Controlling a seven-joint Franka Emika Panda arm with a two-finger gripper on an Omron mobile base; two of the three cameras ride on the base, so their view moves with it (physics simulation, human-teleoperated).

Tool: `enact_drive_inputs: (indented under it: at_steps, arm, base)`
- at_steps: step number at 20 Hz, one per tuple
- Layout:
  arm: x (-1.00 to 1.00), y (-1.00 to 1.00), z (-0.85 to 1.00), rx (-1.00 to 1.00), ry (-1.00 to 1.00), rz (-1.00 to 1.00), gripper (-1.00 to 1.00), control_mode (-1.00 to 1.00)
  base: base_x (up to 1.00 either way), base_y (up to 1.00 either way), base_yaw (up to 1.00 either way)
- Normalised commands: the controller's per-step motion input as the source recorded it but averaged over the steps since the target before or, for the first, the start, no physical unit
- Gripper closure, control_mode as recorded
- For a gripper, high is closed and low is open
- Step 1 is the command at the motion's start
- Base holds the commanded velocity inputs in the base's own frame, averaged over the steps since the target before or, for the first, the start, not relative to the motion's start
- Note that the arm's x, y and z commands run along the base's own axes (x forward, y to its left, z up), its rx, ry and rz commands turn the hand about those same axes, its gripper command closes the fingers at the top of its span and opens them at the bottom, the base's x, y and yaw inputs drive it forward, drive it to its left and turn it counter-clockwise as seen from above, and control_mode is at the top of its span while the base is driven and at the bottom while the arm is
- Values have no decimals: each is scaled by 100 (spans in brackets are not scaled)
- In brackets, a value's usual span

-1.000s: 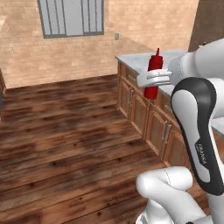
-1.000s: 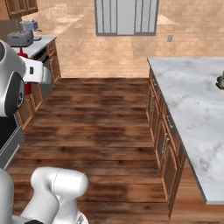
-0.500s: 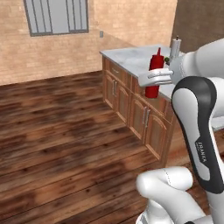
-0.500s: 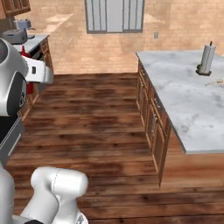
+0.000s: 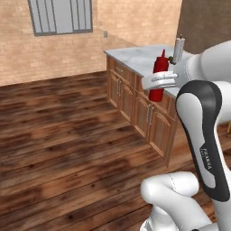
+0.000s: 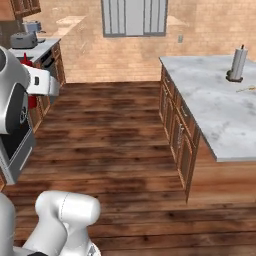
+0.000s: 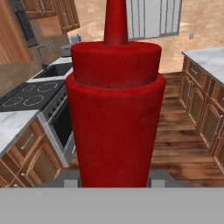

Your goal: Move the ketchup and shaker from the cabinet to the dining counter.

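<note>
Carrying the ketchup (image 5: pixel 158 74) upright, your gripper (image 5: pixel 159 80) has its jaws clenched on the red bottle at mid-body, nozzle pointing up, well clear of the floor. What matters for the coming move is where the dining counter (image 6: pixel 215 102) lies from the bottle: in the left base view its marble tabletop sits just behind and mostly to the left of the held ketchup, while the right base view puts the island across the wooden floor, off to the arm's right. The paper towel roll (image 6: pixel 237 63) stands at the far end. You'll likely need to close that gap and keep the bottle's long axis vertical before lowering.
</note>
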Motion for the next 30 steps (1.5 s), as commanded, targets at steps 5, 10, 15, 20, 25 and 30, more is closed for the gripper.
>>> enact_drive_inputs:
  at_steps: [5, 10, 15, 20, 25, 30]
  arm:
    - [0, 0, 0, 0, 0, 0, 100, 100]
    - [0, 0, 0, 0, 0, 0, 100, 100]
    - [0, 0, 0, 0, 0, 0, 100, 100]
    - [0, 0, 0, 0, 0, 0, 100, 100]
    - [0, 0, 0, 0, 0, 0, 100, 100]
    - [0, 0, 0, 0, 0, 0, 100, 100]
  base:
    - [50, -46, 12]
    - [47, -60, 9]
    - [38, -70, 3]
    - [28, -77, 0]
    - [19, -80, 0]
    - [18, -81, 0]
